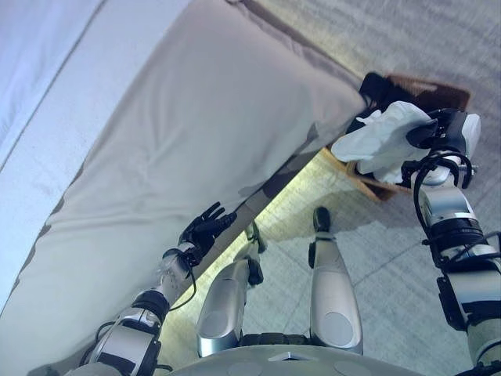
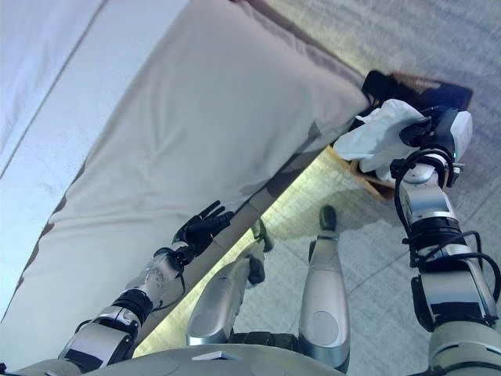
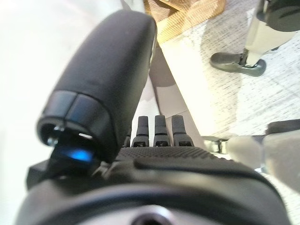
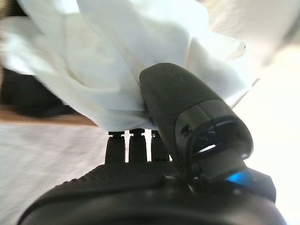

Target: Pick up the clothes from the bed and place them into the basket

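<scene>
My right hand [image 1: 437, 133] is shut on a white garment [image 1: 382, 142] and holds it bunched just above the brown wicker basket [image 1: 374, 188] on the floor beside the bed. In the right wrist view the thumb [image 4: 187, 117] presses into the white garment [image 4: 140, 56], which covers the fingers. A dark garment [image 1: 380, 84] lies in the basket. My left hand [image 1: 205, 229] is open and empty, its fingers [image 3: 154, 133] straight, over the near edge of the bed [image 1: 196, 117].
The bed has a beige cover and a white sheet [image 1: 39, 94] on its far side. Grey carpet [image 1: 391, 258] runs beside the bed and the basket. The basket also shows in the left wrist view [image 3: 187, 18].
</scene>
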### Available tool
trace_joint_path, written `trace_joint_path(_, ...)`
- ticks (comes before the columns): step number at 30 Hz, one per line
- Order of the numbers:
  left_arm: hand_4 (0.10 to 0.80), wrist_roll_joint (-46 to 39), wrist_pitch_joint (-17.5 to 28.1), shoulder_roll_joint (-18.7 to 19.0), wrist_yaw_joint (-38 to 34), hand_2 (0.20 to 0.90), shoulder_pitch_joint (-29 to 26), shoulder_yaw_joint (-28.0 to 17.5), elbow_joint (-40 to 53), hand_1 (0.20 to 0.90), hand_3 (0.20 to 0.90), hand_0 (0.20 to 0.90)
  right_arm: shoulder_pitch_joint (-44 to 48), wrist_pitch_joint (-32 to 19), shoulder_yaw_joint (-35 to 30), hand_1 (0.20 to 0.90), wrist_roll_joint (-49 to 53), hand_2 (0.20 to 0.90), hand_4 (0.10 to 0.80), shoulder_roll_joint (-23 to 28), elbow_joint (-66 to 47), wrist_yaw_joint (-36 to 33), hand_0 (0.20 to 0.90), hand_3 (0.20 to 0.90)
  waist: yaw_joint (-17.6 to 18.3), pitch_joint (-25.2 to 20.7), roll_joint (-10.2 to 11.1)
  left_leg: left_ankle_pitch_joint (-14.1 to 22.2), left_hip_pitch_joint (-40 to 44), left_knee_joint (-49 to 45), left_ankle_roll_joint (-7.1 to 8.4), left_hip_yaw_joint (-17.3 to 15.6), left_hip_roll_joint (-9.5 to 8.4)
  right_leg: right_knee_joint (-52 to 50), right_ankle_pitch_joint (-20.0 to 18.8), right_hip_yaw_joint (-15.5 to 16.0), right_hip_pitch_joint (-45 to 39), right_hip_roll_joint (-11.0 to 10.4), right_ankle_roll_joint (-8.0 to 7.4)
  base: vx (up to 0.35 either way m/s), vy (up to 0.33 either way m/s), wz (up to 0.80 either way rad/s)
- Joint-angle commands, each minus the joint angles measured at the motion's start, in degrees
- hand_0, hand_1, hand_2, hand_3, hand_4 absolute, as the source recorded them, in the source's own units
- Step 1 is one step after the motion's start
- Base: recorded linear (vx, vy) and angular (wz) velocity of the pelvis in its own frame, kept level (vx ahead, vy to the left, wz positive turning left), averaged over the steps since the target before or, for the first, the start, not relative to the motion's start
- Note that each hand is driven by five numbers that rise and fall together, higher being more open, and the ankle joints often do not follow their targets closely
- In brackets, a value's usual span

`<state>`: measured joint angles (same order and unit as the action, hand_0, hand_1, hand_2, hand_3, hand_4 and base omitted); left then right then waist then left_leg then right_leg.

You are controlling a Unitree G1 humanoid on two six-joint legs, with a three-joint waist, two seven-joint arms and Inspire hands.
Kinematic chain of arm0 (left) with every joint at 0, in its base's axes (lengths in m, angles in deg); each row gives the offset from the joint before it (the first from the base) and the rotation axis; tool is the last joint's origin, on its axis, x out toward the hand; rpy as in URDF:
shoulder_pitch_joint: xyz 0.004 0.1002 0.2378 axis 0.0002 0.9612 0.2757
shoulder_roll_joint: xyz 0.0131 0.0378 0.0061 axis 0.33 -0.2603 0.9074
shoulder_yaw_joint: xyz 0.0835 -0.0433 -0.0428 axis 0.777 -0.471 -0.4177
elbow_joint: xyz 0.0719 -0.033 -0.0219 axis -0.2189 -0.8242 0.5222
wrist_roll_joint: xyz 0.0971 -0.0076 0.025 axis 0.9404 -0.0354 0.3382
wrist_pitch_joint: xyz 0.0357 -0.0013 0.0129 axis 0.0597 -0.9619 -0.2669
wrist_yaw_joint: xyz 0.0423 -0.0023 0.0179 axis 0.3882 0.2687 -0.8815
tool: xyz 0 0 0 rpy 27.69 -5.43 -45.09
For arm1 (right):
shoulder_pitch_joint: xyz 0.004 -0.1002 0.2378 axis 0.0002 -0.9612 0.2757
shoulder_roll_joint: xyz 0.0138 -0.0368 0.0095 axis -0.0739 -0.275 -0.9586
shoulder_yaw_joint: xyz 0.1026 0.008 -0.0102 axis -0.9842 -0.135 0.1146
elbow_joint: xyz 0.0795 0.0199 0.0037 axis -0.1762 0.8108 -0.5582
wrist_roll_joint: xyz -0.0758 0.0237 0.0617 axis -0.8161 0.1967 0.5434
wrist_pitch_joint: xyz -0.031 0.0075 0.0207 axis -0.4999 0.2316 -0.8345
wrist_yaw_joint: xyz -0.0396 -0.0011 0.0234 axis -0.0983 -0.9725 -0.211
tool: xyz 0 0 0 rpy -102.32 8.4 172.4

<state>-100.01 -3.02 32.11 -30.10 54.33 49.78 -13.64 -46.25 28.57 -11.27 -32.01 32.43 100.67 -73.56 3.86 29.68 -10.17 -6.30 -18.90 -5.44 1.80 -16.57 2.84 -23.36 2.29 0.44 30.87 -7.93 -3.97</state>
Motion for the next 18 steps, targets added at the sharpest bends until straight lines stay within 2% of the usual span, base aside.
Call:
trace_joint_path(1, 0.8, -2.47, 2.89, 2.35, 2.55, 0.9, 0.6, 2.09, 3.01, 0.9, 0.9, 0.9, 10.26, 0.7, 2.06, 0.9, 1.34, 0.9, 0.8, 5.62, 3.36, -4.0, 0.9, 0.9, -0.21, 0.1, -1.75, 10.13, -6.53, -12.08, -0.8, 7.36, -3.04, -3.77, 7.7, 7.17, 0.61, 1.43, 4.57, -0.066, -0.075, 0.03)
trace_joint_path(3, 0.8, -2.36, 2.34, 3.63, 2.95, 0.9, 0.1, 2.84, 3.38, 0.9, 0.9, 0.9, 13.05, 4.57, 4.69, 0.9, -0.24, 0.9, 0.8, 6.6, 10.06, -3.42, 0.9, 0.9, -1.32, 0.11, -2.38, 9.08, -9.27, -11.85, -0.84, 7.88, -3.27, -5.41, 8.08, 7.38, 3.49, 1.29, 4.74, -0.073, -0.076, 0.05)
trace_joint_path(6, 0.8, -3.19, 1.77, 4.61, 2.94, 0.9, -0.18, 3.02, 3.99, 0.9, 0.9, 0.9, 14.74, 5.69, 6.16, 0.9, 1.87, 0.9, 0.8, 7.85, 13.97, -4.88, 0.9, 0.9, -2.02, 0.11, -2.72, 8.22, -10.78, -11.38, -0.95, 8.32, -3.34, -6.16, 8.12, 7.37, 5.11, 1.45, 4.87, -0.04, -0.036, 0.07)
trace_joint_path(9, 0.8, -3.69, 1.59, 5.04, 2.94, 0.9, 0.19, 3.22, 4.57, 0.9, 0.9, 0.9, 13.78, 1.4, 3.27, 0.9, 7.71, 0.9, 0.8, 8.28, 14.88, -11.05, 0.9, 0.9, -2.3, 0.11, -2.82, 7.81, -11.03, -10.59, -1.05, 8.74, -3.43, -6.52, 8.3, 7.49, 5.52, 1.65, 4.84, -0.024, -0.002, 0.07)
trace_joint_path(10, 0.8, -3.49, 1.77, 4.91, 3.14, 0.9, 0.56, 3.36, 4.52, 0.9, 0.9, 0.9, 13.46, -1.1, 1.83, 0.9, 9.11, 0.9, 0.8, 8.42, 14.33, -14.16, 0.9, 0.9, -2.34, 0.11, -2.88, 7.74, -10.72, -10.18, -1.02, 8.9, -3.5, -6.41, 8.34, 7.56, 5.26, 1.67, 4.8, -0.009, 0.059, 0.09)
trace_joint_path(12, 0.8, -3.35, 2.88, 3.7, 3.01, 0.9, 2.15, 3.94, 4.24, 0.9, 0.9, 0.9, 11.78, -10.0, -3.2, 0.9, 11.15, 0.9, 0.8, 7.68, 9.57, -20.23, 0.9, 0.9, -1.87, 0.11, -2.99, 7.73, -8.88, -8.91, -0.73, 9.1, -3.53, -5.43, 8.31, 7.54, 3.6, 1.76, 4.61, 0.001, 0.116, 0.08)
trace_joint_path(13, 0.8, -3.3, 2.93, 3.61, 2.99, 0.9, 2.34, 4.0, 4.21, 0.9, 0.9, 0.9, 11.36, -10.97, -3.82, 0.9, 10.84, 0.9, 0.8, 7.48, 8.93, -20.73, 0.9, 0.9, -1.85, 0.11, -2.98, 7.68, -8.43, -8.61, -0.66, 9.12, -3.52, -5.12, 8.27, 7.54, 3.18, 1.82, 4.59, 0.001, 0.124, 0.1)
trace_joint_path(16, 0.8, -3.16, 3.41, 2.51, 3.24, 0.9, 3.55, 3.76, 3.28, 0.9, 0.9, 0.9, 8.95, -20.08, -8.32, 0.9, 8.11, 0.9, 0.8, 5.96, 3.44, -24.06, 0.9, 0.9, -1.16, 0.1, -2.87, 7.39, -4.79, -6.08, -0.31, 9.04, -3.37, -2.07, 7.53, 7.24, -0.1, 2.35, 4.33, -0.024, 0.165, 0.11)
trace_joint_path(17, 0.8, -2.95, 3.52, 2.23, 3.09, 0.9, 4.0, 3.54, 2.99, 0.9, 0.9, 0.9, 7.29, -23.03, -10.09, 0.9, 8.42, 0.9, 0.8, 5.0, 0.19, -25.26, 0.9, 0.9, -0.82, 0.11, -2.66, 6.02, -3.9, -4.76, -0.57, 8.19, -3.01, -0.21, 5.56, 7.72, -0.93, 2.58, 4.55, -0.093, 0.197, 0.07)
trace_joint_path(18, 0.8, -2.95, 3.48, 2.04, 2.87, 0.9, 4.16, 3.34, 2.6, 0.9, 0.9, 0.9, 5.87, -24.42, -11.51, 0.9, 8.76, 0.9, 0.8, 4.09, -2.11, -25.61, 0.9, 0.9, -0.53, 0.11, -2.32, 5.95, -2.53, -3.82, -0.51, 7.97, -2.93, 0.95, 5.17, 7.61, -2.2, 2.7, 4.35, -0.105, 0.188, 0.05)
